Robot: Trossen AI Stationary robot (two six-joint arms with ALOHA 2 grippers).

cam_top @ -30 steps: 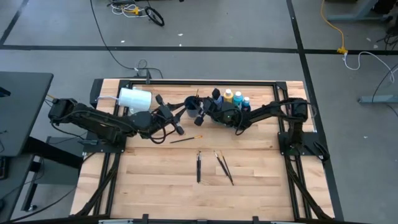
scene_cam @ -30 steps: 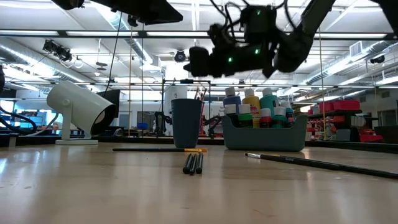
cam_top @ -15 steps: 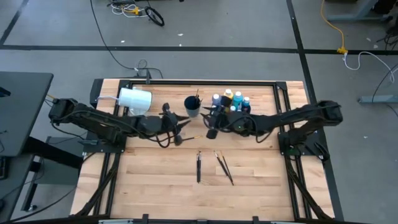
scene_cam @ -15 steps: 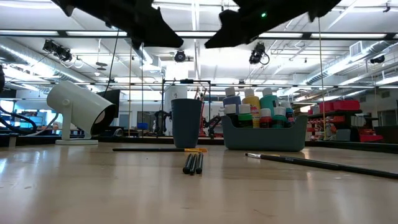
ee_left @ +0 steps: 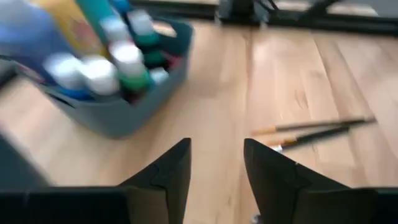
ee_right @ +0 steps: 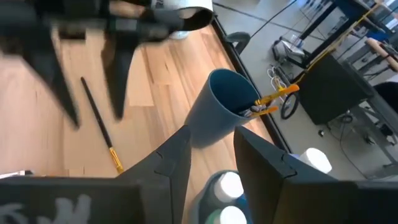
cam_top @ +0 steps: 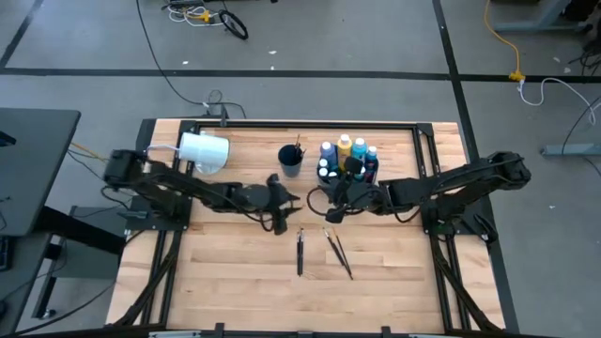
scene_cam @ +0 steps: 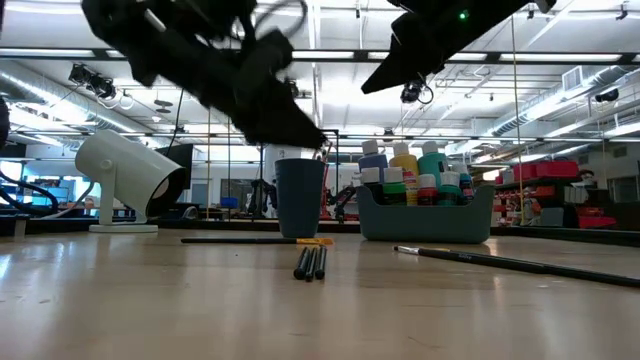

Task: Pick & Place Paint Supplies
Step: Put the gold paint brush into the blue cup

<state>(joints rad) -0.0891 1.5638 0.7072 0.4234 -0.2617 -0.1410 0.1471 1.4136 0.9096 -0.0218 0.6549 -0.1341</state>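
Nearest me, loose paintbrushes [cam_top: 319,250] lie on the table [cam_top: 235,282], unsorted. Mid-table, my left gripper [cam_top: 285,208] and right gripper [cam_top: 331,205] hover, fingers apart, empty. Farthest, paint bottles [cam_top: 346,156] fill their bin [scene_cam: 425,215] beside the brush cup [cam_top: 290,161]

- Table [cam_top: 235,263]: pale wood planks, with a black frame round the edge.
- Arms: dark, near black, both of them.
- Cup [cam_top: 290,161]: dark blue-grey; an orange brush handle [ee_right: 278,93] pokes out of it.
- Bin [scene_cam: 425,218]: grey-blue.
- Bottles [cam_top: 346,155] in the bin: white caps, with bodies in blue, yellow, teal and red.
- Loose brush [ee_right: 98,125] by the cup: black handle, orange-yellow tip.
- Brushes [cam_top: 300,252] on the near planks: dark handles.
- Cylinder [cam_top: 204,150]: plain white.
- Floor [cam_top: 310,47]: grey, crossed by black lines.
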